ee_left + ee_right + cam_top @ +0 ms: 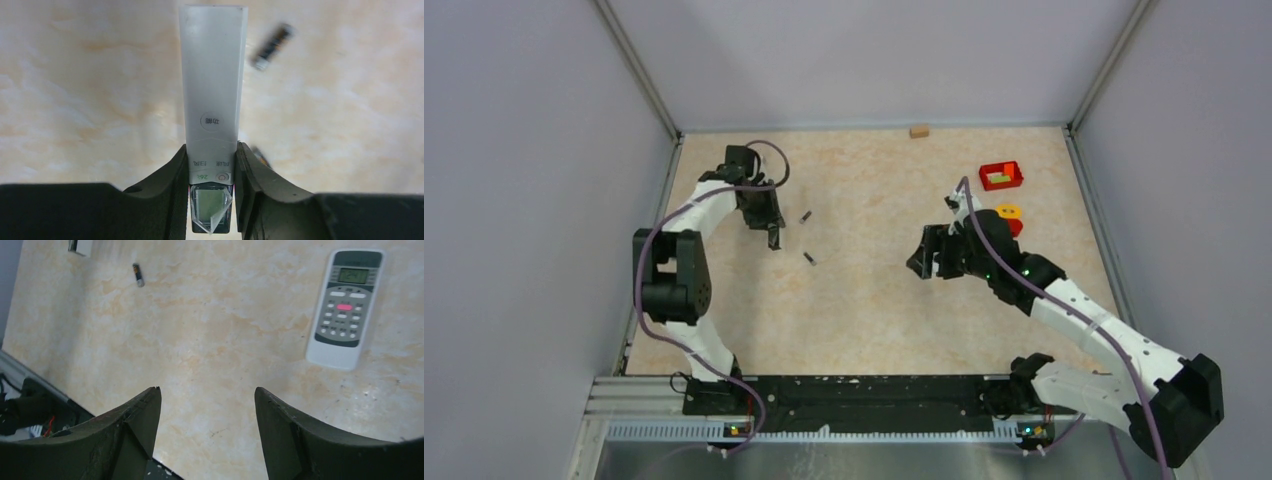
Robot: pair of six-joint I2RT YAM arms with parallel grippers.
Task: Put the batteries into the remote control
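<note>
Left wrist view showed the left end effector clenched on the remote control, a long white bar, its dark fingers pressed flat against both long sides near the end that carried a small greenish display window. That bar looked like smooth matte plastic, square-edged, with one round printed label partway along. The right end effector hung released and empty, its curved, scuffed black fingers well apart above the table, a glossy beige surface with marbled veining. Another remote control lay face up on the table, apart from both arms: a white handset with rounded corners, a grey panel, pale buttons and one pink one. Of the batteries, one battery and a second battery lay loose on the table just right of the left arm, slim dark cylinders with a paler tip. By my judgement nothing had been loaded: the remote control needed turning over and opening, and both cells needed picking up.
</note>
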